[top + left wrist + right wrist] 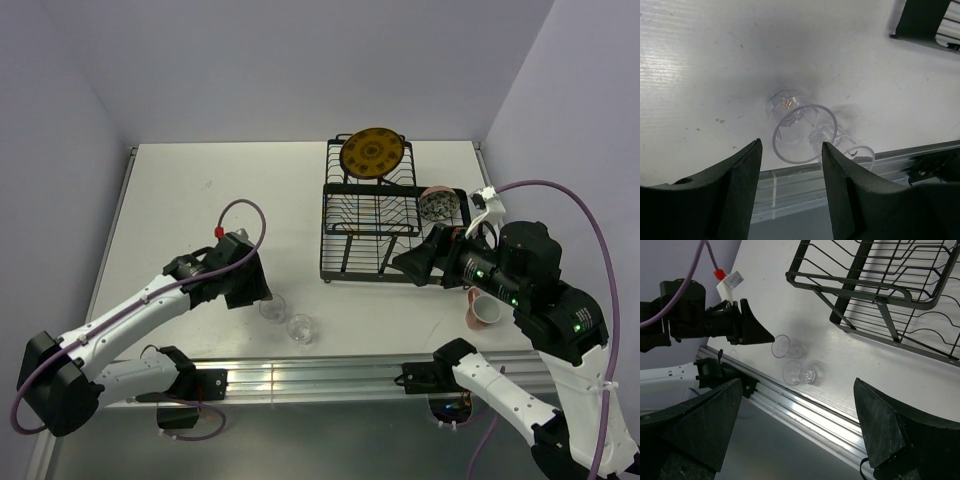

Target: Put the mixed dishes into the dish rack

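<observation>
The left gripper [791,145], jaws spread and pinching nothing, was the nearer one. It hovered by the upright left tumbler [797,127] at the desk's [700,60] near edge, with the second tumbler [855,150] just right. The right gripper [797,382] hung wide open by the dish rack [370,215].

Two tumblers [272,307] beside left claw [264,292], yellow plate [372,153] standing in black rack [370,215]

Found a white table [200,200], scuffed and speckled. Found a metal rail [320,375] running along its six o'clock edge. Spotted a pink cup [487,312] near the four o'clock corner, just short of the rail, partly hidden, pale inside. Saw lilac walls [300,60] closing the nine, twelve and three o'clock sides.
</observation>
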`<state>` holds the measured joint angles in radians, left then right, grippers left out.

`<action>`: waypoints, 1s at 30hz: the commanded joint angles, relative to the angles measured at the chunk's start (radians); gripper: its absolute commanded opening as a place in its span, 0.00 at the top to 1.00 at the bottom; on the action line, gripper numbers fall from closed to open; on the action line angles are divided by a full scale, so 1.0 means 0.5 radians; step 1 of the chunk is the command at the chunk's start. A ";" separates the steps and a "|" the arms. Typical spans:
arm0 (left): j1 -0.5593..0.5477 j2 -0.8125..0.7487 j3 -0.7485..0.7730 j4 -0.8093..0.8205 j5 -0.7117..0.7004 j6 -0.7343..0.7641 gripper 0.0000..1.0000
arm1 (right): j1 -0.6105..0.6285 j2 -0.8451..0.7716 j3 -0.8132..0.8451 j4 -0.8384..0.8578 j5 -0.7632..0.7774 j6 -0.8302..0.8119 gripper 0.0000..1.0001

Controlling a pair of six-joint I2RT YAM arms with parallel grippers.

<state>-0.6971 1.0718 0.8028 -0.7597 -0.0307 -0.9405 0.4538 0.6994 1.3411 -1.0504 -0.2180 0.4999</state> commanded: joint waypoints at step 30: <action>-0.103 0.455 0.152 0.041 -0.070 0.261 1.00 | -0.006 0.114 0.165 0.015 -0.064 -0.036 0.00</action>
<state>-0.7525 1.2999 0.7895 -0.7052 -0.0433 -0.8753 0.4538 0.7410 1.3762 -1.0634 -0.2375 0.4969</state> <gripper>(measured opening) 0.068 0.994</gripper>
